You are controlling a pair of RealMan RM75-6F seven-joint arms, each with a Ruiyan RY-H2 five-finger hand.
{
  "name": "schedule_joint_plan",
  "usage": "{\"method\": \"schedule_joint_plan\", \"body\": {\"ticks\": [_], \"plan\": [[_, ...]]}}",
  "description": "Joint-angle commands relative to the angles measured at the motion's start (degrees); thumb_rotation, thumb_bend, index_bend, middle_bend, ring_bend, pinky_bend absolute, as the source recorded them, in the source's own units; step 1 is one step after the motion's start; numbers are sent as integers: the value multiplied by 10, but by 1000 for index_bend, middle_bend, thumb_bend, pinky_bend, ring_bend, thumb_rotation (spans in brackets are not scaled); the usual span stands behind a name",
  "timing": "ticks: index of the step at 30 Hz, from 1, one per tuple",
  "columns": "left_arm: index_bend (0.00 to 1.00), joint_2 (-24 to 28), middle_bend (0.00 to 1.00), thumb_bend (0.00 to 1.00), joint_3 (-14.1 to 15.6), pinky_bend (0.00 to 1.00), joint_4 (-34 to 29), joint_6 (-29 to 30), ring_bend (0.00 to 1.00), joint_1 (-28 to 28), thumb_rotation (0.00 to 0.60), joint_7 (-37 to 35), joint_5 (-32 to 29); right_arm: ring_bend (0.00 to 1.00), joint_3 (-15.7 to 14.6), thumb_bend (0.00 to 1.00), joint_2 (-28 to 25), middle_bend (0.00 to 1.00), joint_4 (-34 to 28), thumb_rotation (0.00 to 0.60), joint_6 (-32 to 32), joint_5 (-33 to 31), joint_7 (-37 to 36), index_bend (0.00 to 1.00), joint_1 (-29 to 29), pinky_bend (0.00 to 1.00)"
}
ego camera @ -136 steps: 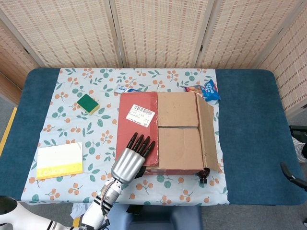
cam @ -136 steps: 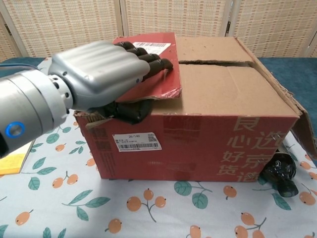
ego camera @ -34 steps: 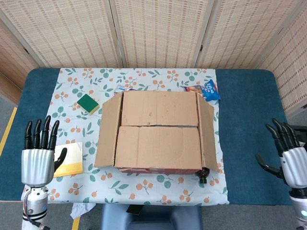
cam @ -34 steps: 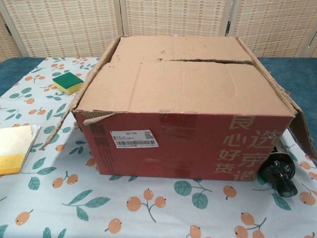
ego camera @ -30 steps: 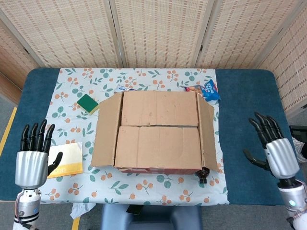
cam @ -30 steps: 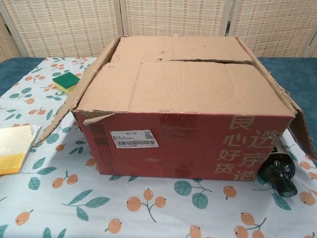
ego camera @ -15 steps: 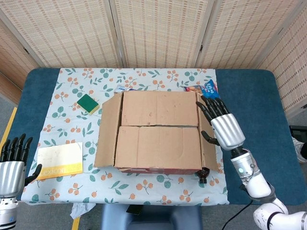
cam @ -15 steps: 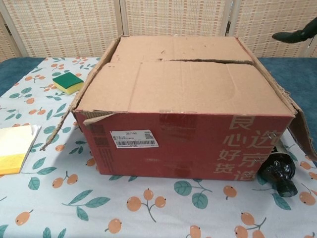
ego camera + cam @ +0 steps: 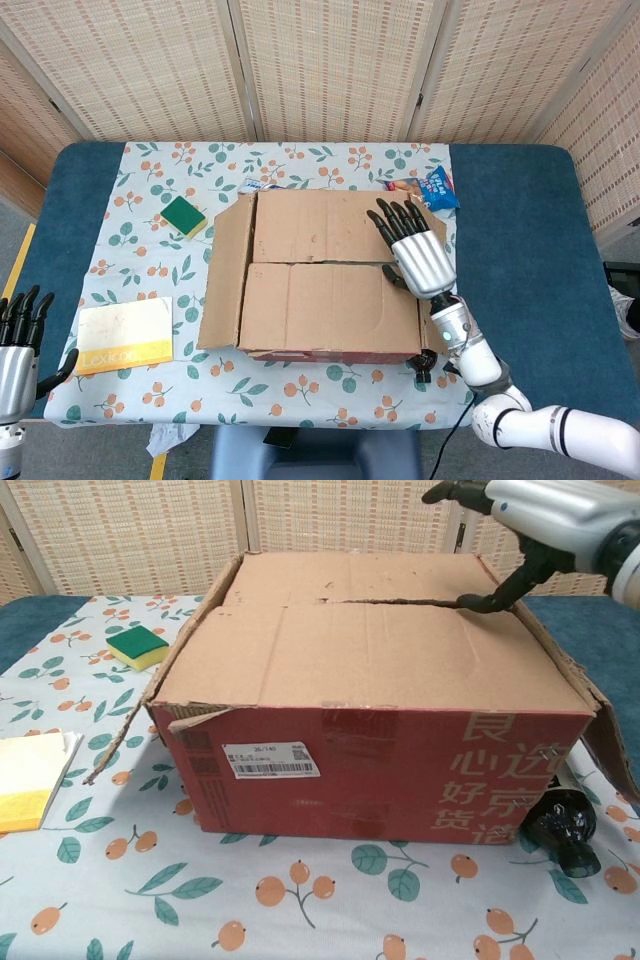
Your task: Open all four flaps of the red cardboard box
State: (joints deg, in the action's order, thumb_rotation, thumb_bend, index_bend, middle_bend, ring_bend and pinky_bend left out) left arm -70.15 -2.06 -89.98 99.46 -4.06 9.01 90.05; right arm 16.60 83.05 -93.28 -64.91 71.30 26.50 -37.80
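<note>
Item 1, red cardboard box (image 9: 380, 770): centre of the floral tablecloth (image 9: 150, 275). I log its two side flaps (image 9: 225, 275) folded outward, its two inner flaps (image 9: 325, 265) lying flat and closed.

Item 2, right hand (image 9: 415, 250): I see it over the box's right end, fingers spread, grasping nothing; thumb at the seam between the inner flaps.

Item 3, left hand (image 9: 18, 345): well left of the box, over the table's front left corner, fingers apart, empty.

Item 4, green sponge (image 9: 184, 215): beyond the box's left flap.

Item 5, yellow pad (image 9: 125, 335): left of the box.
</note>
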Motion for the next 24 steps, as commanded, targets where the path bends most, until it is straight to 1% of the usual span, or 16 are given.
{"method": "schedule_joint_plan", "body": {"ticks": [1,6,10,14,17,24], "plan": [[0,5,37,344,0,34,-2,2,0,3,600,-8,5,0,-5,367,19,0,20,600,7,-7,-1,0,-12,0],[0,11,36,344,-3,34,-2,0,0,7,600,-24,8,0,-5,367,50,0,61,600,14,-15,-5,0,-27,0],[0,14,35,344,-6,33,-3,0,0,9,600,-35,8,0,4,366,69,0,92,600,12,-15,-17,0,-40,0],[0,18,33,343,-8,22,-6,-9,0,10,600,-40,3,0,20,366,80,0,115,600,7,-12,-38,0,-53,0],[0,21,29,343,-11,17,-8,-13,0,11,600,-45,-3,0,33,366,82,0,122,600,6,-15,-55,0,-61,0],[0,26,25,343,-21,15,-6,-17,0,13,600,-66,-14,0,70,366,78,0,134,600,8,-34,-70,0,-84,0]]}}
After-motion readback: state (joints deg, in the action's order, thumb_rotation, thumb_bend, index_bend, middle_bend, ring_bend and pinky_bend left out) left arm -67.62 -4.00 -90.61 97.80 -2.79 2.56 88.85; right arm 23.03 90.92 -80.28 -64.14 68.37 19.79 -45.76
